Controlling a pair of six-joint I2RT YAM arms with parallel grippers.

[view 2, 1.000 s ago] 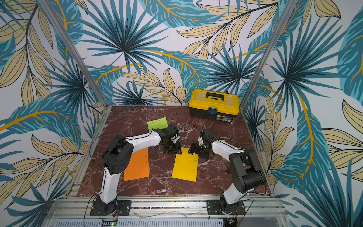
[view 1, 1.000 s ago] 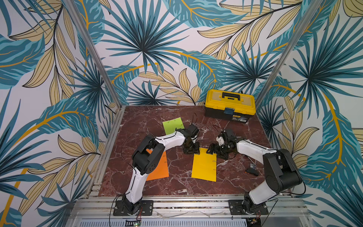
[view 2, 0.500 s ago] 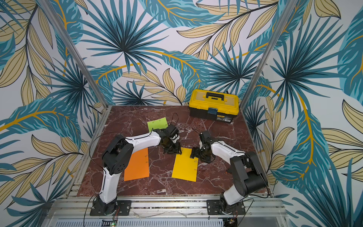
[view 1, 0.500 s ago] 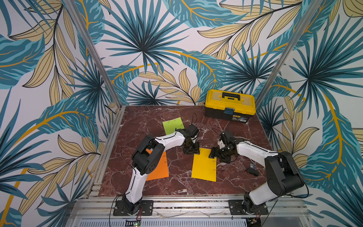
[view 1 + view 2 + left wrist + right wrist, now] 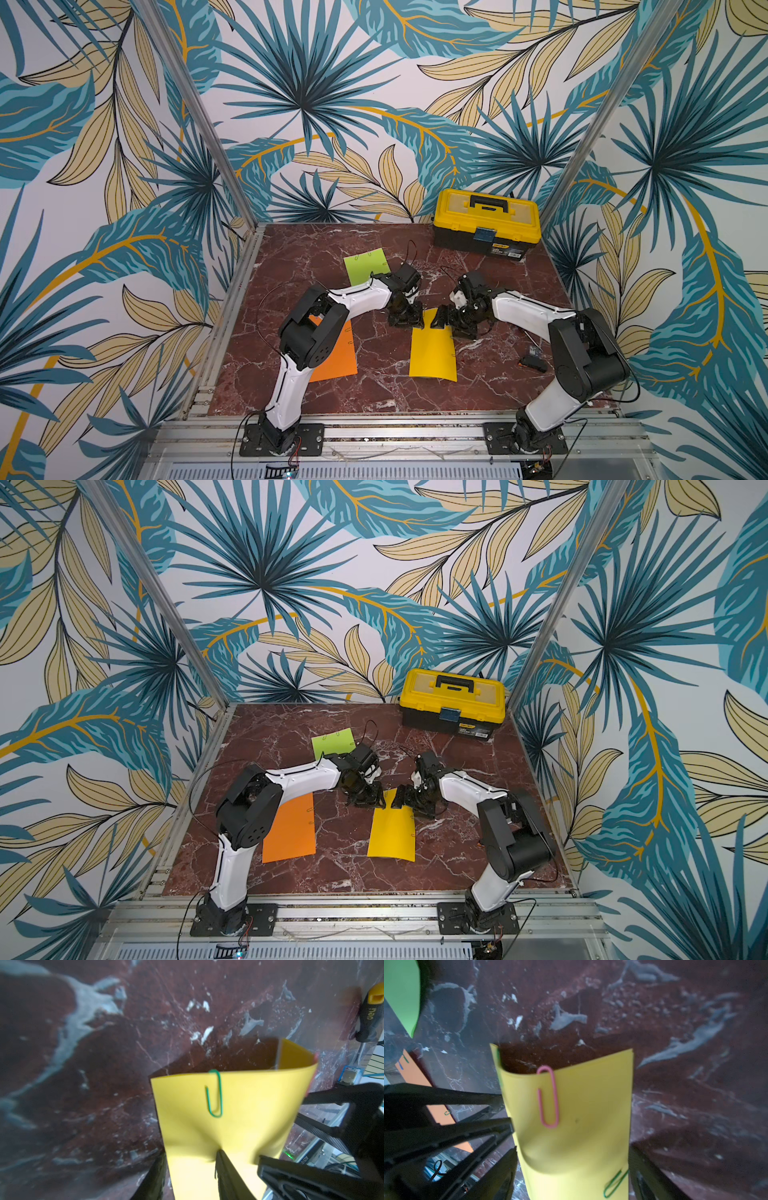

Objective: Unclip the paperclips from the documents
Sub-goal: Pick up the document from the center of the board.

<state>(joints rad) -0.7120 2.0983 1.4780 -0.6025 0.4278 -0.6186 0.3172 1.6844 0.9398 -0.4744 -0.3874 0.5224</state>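
The yellow document lies mid-table, bowed, with its far end between both arms. A green paperclip and a pink paperclip sit on its edges, and another green paperclip sits beside my right finger. My left gripper is partly closed at the far left corner: one finger presses on the yellow sheet, the other rests on the table beside it. My right gripper stands open, a finger either side of the sheet. The green document and orange document lie to the left, each with small clips.
A yellow-and-black toolbox stands at the back right. A small black item lies by the right arm's base. A black-and-yellow tool handle shows in the left wrist view. The marble table is edged by aluminium rails.
My right gripper has slid left, jaws unchanged, until its fingers straddle the yellow sheet's far right part. The left gripper has stayed in place on the sheet.
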